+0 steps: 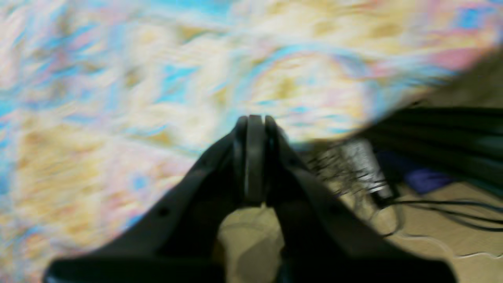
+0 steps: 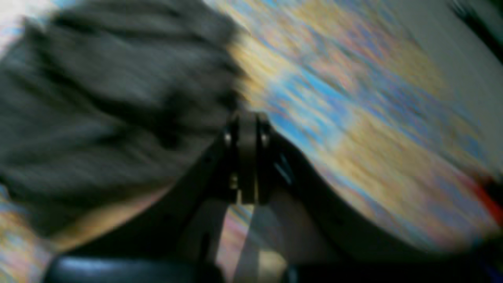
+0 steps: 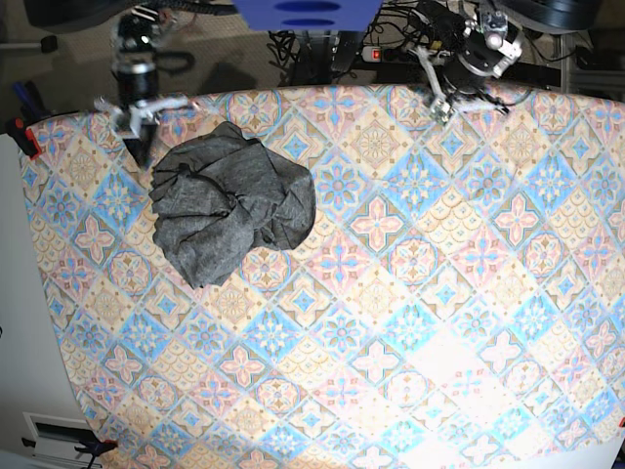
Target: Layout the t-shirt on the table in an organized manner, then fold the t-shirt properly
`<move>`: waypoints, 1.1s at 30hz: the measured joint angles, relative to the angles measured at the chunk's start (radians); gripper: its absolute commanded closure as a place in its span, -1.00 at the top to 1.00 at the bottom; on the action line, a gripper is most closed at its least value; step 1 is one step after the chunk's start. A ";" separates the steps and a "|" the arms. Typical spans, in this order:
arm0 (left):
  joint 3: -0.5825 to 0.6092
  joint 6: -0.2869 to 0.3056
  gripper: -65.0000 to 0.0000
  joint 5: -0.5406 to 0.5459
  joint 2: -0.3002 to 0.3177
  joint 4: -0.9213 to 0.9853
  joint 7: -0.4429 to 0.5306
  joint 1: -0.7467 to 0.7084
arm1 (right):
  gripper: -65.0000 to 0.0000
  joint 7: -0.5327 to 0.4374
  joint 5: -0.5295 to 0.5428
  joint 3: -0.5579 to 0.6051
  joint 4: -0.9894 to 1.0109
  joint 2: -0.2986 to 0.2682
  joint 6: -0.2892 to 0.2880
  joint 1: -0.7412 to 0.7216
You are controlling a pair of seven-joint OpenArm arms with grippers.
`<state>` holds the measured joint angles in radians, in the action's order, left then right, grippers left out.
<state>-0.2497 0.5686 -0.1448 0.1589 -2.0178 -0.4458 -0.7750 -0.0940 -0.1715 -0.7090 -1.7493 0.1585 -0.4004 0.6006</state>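
The dark grey t-shirt (image 3: 229, 200) lies crumpled in a heap on the patterned table (image 3: 410, 293), at the far left. My right gripper (image 3: 138, 149) hovers just beside the shirt's far left edge. In the blurred right wrist view its jaws (image 2: 246, 118) are pressed together with nothing between them, and the shirt (image 2: 98, 98) fills the left side. My left gripper (image 3: 439, 107) is at the far right edge of the table, well away from the shirt. In the left wrist view it (image 1: 254, 122) is shut and empty over the table's edge.
Cables and a power strip (image 1: 365, 169) lie on the floor beyond the table's far edge. A blue stand (image 3: 308, 12) and more cables sit behind the table's middle. A red clamp (image 3: 27, 139) grips the table's far left corner.
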 measured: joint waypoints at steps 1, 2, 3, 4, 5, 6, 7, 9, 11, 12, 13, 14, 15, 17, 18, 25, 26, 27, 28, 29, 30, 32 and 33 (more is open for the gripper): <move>0.000 -0.004 -1.00 -0.006 0.000 0.034 0.042 -0.019 | -1.00 -0.011 0.011 -0.024 0.014 -0.003 0.001 0.012; 0.000 -0.004 -1.00 -0.008 0.002 0.075 0.079 -0.034 | -1.00 -0.014 0.012 -0.043 0.033 -0.003 0.000 0.018; -0.001 -0.004 -1.00 -0.010 0.002 0.112 0.120 -0.045 | -1.00 -0.011 0.009 -0.056 0.058 -0.004 0.001 0.021; -0.001 -0.004 -1.00 -0.010 0.002 0.155 0.156 -0.045 | -1.00 -0.013 0.011 -0.069 0.090 -0.004 0.000 0.021; 0.007 -0.005 -1.00 -0.019 0.002 0.200 0.161 -0.043 | -1.00 -0.013 0.008 -0.078 0.126 -0.004 0.000 0.019; 0.023 -0.008 -1.00 -0.045 0.002 0.244 0.167 -0.038 | -1.00 -0.010 0.011 -0.088 0.167 -0.003 -0.001 0.019; 0.036 -0.007 -1.00 -0.064 0.001 0.280 0.193 -0.037 | -1.00 -0.014 0.009 -0.102 0.213 0.000 -0.008 0.019; 0.057 -0.008 -1.00 -0.077 -0.001 0.346 0.257 -0.037 | -1.00 -0.046 0.008 -0.128 0.301 0.005 0.001 0.016; 0.065 -0.010 -1.00 -0.105 -0.030 0.415 0.312 -0.037 | -1.00 -0.078 0.008 -0.147 0.394 -0.001 0.004 0.010; 0.065 -0.012 -1.00 -0.129 -0.047 0.445 0.331 -0.038 | -1.00 -0.113 0.009 -0.153 0.439 -0.003 -0.001 0.011; 0.065 -0.012 -1.00 -0.150 -0.063 0.476 0.360 -0.037 | -1.00 -0.149 0.012 -0.158 0.488 -0.004 -0.003 0.011; 0.066 -0.012 -1.00 -0.172 -0.078 0.511 0.398 -0.037 | -1.00 -0.173 0.012 -0.159 0.537 -0.004 -0.001 0.011; 0.068 -0.011 -1.00 -0.204 -0.091 0.547 0.427 -0.031 | -1.00 -0.192 0.013 -0.159 0.590 -0.004 0.000 0.012; 0.069 -0.012 -1.00 -0.278 -0.117 0.611 0.445 -0.007 | -1.00 -0.199 -0.002 -0.168 0.668 -0.016 -0.019 0.012; 0.069 -0.016 -1.00 -0.292 -0.127 0.641 0.462 0.003 | -1.00 -0.217 -0.002 -0.180 0.697 -0.027 -0.020 0.012; 0.032 -0.015 -1.00 -0.352 -0.114 0.925 0.532 0.135 | -1.00 -0.248 0.022 -0.210 0.953 -0.108 0.007 -0.001; 0.020 -0.016 -1.00 -0.354 -0.108 0.971 0.544 0.163 | -1.00 -0.232 0.010 -0.210 0.992 -0.105 0.001 -0.008; 0.007 -0.017 -1.00 -0.349 -0.101 1.036 0.572 0.195 | -1.00 -0.218 0.006 -0.209 1.036 -0.102 -0.003 -0.027; 0.006 -0.019 -1.00 -0.355 -0.085 1.094 0.586 0.227 | -1.00 -0.206 -0.001 -0.209 1.078 -0.103 -0.012 -0.054; 0.006 -0.016 -1.00 -0.351 -0.063 1.153 0.609 0.254 | -1.00 -0.201 -0.004 -0.211 1.112 -0.113 -0.010 -0.086; 0.006 -0.013 -1.00 -0.344 -0.037 1.220 0.648 0.286 | -1.00 -0.198 -0.002 -0.212 1.150 -0.132 -0.005 -0.126; 0.003 -0.036 -1.00 -0.354 0.014 1.373 0.678 0.355 | -1.00 -0.259 0.012 -0.216 1.223 -0.192 -0.012 -0.197; 0.002 -0.032 -1.00 -0.347 0.042 1.459 0.718 0.388 | -1.00 -0.291 0.031 -0.219 1.268 -0.219 -0.017 -0.221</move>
<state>-0.2481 0.5362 -0.4919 0.2012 -0.5587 0.2718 -0.3874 -0.3855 -0.1406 -0.9276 -0.4816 -0.0601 -0.4175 0.3794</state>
